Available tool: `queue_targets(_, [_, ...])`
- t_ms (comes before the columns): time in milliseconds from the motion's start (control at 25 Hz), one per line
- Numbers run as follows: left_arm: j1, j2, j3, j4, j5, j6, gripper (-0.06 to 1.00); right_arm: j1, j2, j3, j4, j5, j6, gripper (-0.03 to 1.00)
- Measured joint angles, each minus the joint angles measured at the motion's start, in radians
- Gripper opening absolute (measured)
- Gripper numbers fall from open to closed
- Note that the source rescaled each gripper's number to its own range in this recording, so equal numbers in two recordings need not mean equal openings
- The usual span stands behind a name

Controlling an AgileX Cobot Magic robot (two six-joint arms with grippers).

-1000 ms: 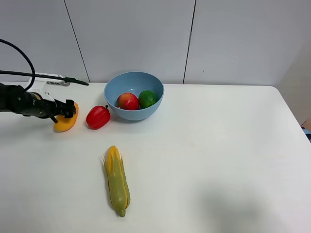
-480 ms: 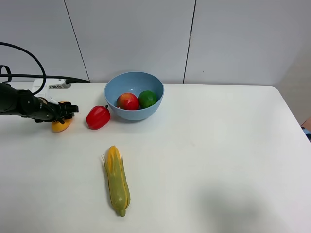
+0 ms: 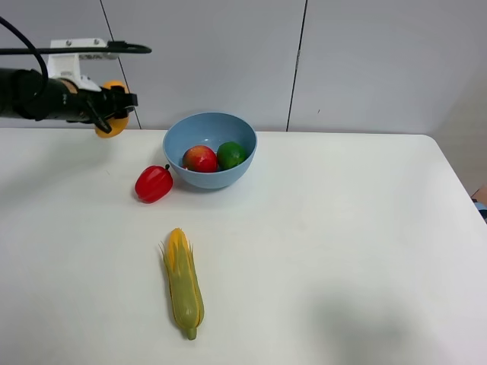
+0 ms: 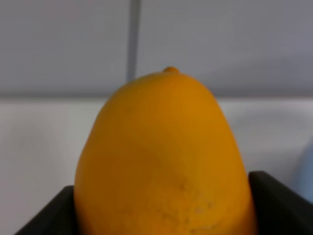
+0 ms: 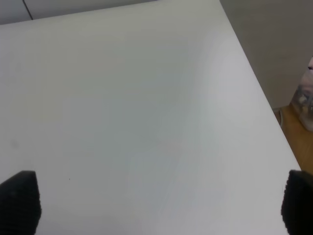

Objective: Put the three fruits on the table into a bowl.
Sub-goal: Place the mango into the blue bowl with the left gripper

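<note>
My left gripper (image 3: 116, 109) is shut on the orange-yellow mango (image 3: 111, 128) and holds it high above the table, left of the light-blue bowl (image 3: 183, 138). The mango (image 4: 164, 161) fills the left wrist view between the dark fingers (image 4: 279, 200). The red-yellow pomegranate-like fruit (image 3: 199, 159) and the green lime (image 3: 230, 155) lie inside the bowl. My right gripper (image 5: 156, 205) shows only in the right wrist view, open and empty over bare white table (image 5: 137, 98).
A red bell pepper (image 3: 153, 183) lies on the table just left of the bowl. A yellow-green corn cob (image 3: 183, 283) lies nearer the front. The table's right edge (image 5: 264, 98) shows in the right wrist view.
My left gripper has lifted the mango off the table beside the pepper and carried it up and slightly right. The bowl, pepper and corn have not moved.
</note>
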Motion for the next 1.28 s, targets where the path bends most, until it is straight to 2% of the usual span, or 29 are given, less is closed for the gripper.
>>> queue_targets(120, [-0.101, -0.003, -0.089, 0.0, 0.057, 0.0, 0.04, 0.0, 0.0, 0.0, 0.0, 0.0, 0.0, 0.99])
queue_targets(160, [-0.164, 0.017, -0.137, 0.0, 0.072, 0.0, 0.04, 0.0, 0.0, 0.0, 0.0, 0.0, 0.0, 0.99])
queue_targets(240, [-0.221, 0.053, -0.183, 0.0, 0.08, 0.0, 0.04, 0.0, 0.0, 0.0, 0.0, 0.0, 0.0, 0.99])
queue_targets(520, [-0.321, 0.215, -0.245, 0.0, 0.072, -0.001, 0.04, 0.0, 0.0, 0.0, 0.0, 0.0, 0.0, 0.99])
queue_targets(720, [-0.349, 0.271, -0.245, -0.007, 0.052, -0.008, 0.06, 0.0, 0.0, 0.0, 0.0, 0.0, 0.0, 0.99])
queue_targets(760, [-0.349, 0.273, -0.245, -0.022, 0.051, -0.013, 0.14, 0.0, 0.0, 0.0, 0.0, 0.0, 0.0, 0.99])
queue_targets(840, [-0.349, 0.274, -0.248, -0.041, 0.034, -0.023, 0.57, 0.0, 0.0, 0.0, 0.0, 0.0, 0.0, 0.99])
queue_targets(880, [-0.349, 0.274, -0.249, -0.045, 0.03, -0.025, 0.72, 0.0, 0.0, 0.0, 0.0, 0.0, 0.0, 0.99])
queue_targets(920, [-0.349, 0.274, -0.251, -0.048, 0.027, -0.026, 0.85, 0.0, 0.0, 0.0, 0.0, 0.0, 0.0, 0.99])
queue_targets(960, [-0.349, 0.274, -0.251, -0.049, 0.022, -0.028, 0.91, 0.0, 0.0, 0.0, 0.0, 0.0, 0.0, 0.99])
queue_targets(1080, [-0.348, 0.265, -0.251, -0.05, 0.003, -0.033, 0.97, 0.0, 0.0, 0.0, 0.0, 0.0, 0.0, 0.99])
queue_targets(1280, [-0.348, 0.154, -0.251, -0.052, -0.044, -0.027, 0.98, 0.0, 0.0, 0.0, 0.0, 0.0, 0.0, 0.99])
